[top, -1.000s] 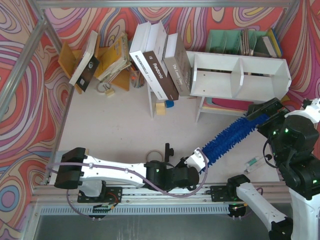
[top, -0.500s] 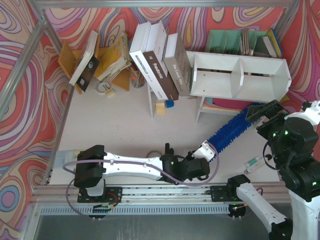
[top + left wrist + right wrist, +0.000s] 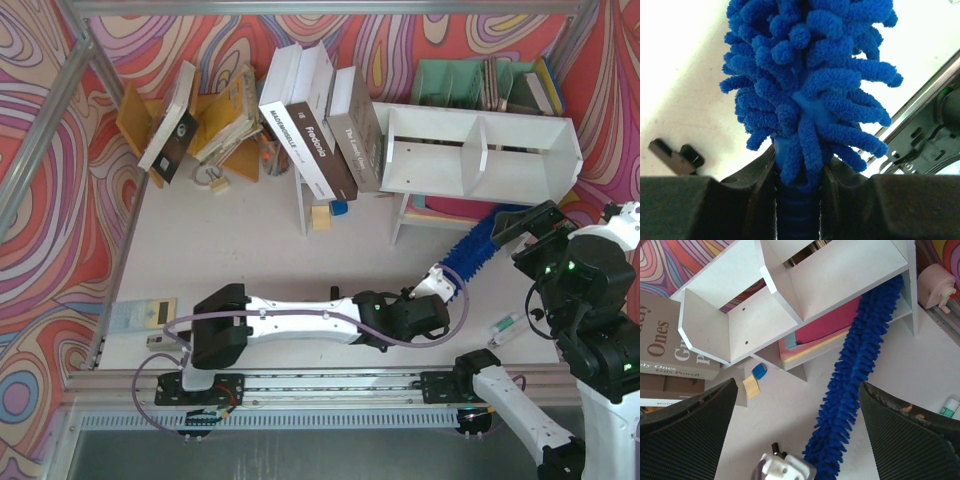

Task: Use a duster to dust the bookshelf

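The white bookshelf point(image 3: 480, 150) stands on its legs at the back right, with two open compartments; it also shows in the right wrist view point(image 3: 790, 285). My left gripper point(image 3: 440, 285) is shut on the handle of the blue fluffy duster point(image 3: 478, 245). The duster slants up to the right, and its tip lies under the shelf's lower board by the right leg. The left wrist view shows the jaws point(image 3: 799, 185) clamped on the handle below the duster's head point(image 3: 810, 75). My right gripper point(image 3: 530, 235) hangs wide open above the duster point(image 3: 860, 365), not touching it.
Large books lean on a white stand point(image 3: 310, 130). A teal file organizer point(image 3: 480, 85) is behind the shelf and a yellow rack point(image 3: 215, 115) is at the back left. A pink book point(image 3: 460, 207) lies under the shelf. A glue stick point(image 3: 505, 325) lies at the right.
My left arm has stretched to the right, carrying the duster with it. The duster's tip has slid farther under the shelf. The right gripper has stayed in place.
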`<state>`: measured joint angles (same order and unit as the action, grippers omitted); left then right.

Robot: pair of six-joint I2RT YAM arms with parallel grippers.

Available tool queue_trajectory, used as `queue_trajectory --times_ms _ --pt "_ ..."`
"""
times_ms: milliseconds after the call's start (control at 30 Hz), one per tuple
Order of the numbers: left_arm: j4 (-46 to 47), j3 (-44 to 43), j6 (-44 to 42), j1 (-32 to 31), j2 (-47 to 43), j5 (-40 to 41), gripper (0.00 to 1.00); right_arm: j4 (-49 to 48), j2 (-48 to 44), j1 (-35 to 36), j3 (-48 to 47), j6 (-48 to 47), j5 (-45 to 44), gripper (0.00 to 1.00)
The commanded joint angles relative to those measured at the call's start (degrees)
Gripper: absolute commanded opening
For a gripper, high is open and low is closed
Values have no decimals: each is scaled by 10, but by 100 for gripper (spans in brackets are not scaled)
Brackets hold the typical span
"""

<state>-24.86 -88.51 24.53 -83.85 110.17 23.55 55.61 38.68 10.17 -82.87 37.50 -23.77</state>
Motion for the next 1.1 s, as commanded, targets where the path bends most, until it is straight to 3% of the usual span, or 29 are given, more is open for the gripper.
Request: queue_trajectory --times_ms 0,467,733,1067 --pt "-14 -66 -14 3 39 -28 0 1 -4 3 0 -5 -9 95" --pt "35 -8 -8 -2 -59 -13 0 -1 -1 3 -4 -6 -9 95" --pt "39 -12 5 7 -18 -19 0 -3 1 3 -4 -3 -4 95" --pt "62 -79 10 10 25 -4 0 -2 -5 4 6 0 -4 95"
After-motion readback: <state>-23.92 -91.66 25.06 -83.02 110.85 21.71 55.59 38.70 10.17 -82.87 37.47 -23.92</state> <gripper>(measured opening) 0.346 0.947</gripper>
